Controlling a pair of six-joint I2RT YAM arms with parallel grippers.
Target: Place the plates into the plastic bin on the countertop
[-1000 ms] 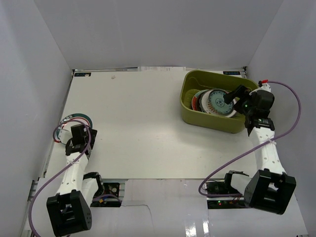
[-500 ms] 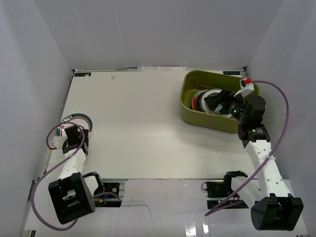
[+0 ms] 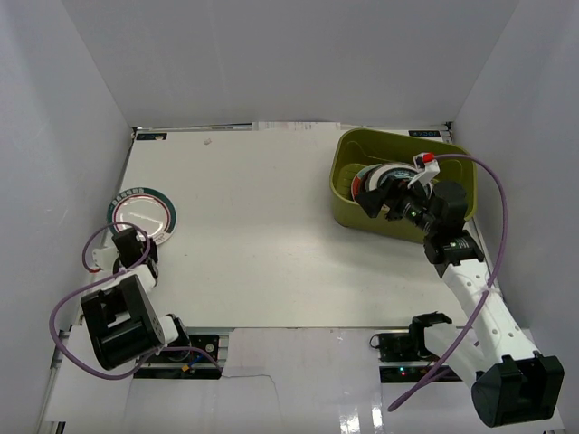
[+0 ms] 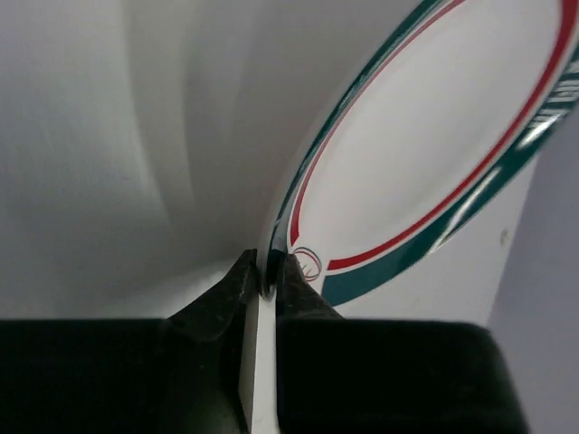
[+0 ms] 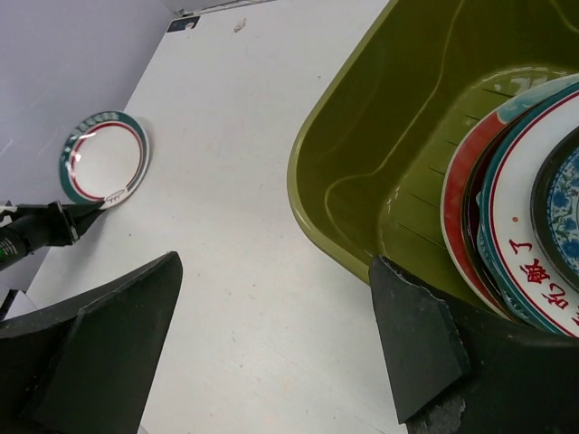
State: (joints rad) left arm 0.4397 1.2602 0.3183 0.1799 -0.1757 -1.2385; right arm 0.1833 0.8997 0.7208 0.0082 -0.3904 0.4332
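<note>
The olive-green rectangular plastic tub (image 5: 362, 172) is smooth and glossy, its inner walls catching pale highlights; the stacked round decorated plates (image 5: 507, 235) have a shiny glazed look, as does the white round plate with a teal and red rim (image 4: 425, 145), whose face is smooth and reflective. The flat white worktop (image 5: 244, 199) is matt and smooth with a few faint specks, and the white walls (image 3: 271, 63) are equally dull. The black jaws of the right gripper (image 5: 273, 262) look like matt, slightly grainy plastic, while those of the left gripper (image 4: 269, 276) show a soft sheen
</note>
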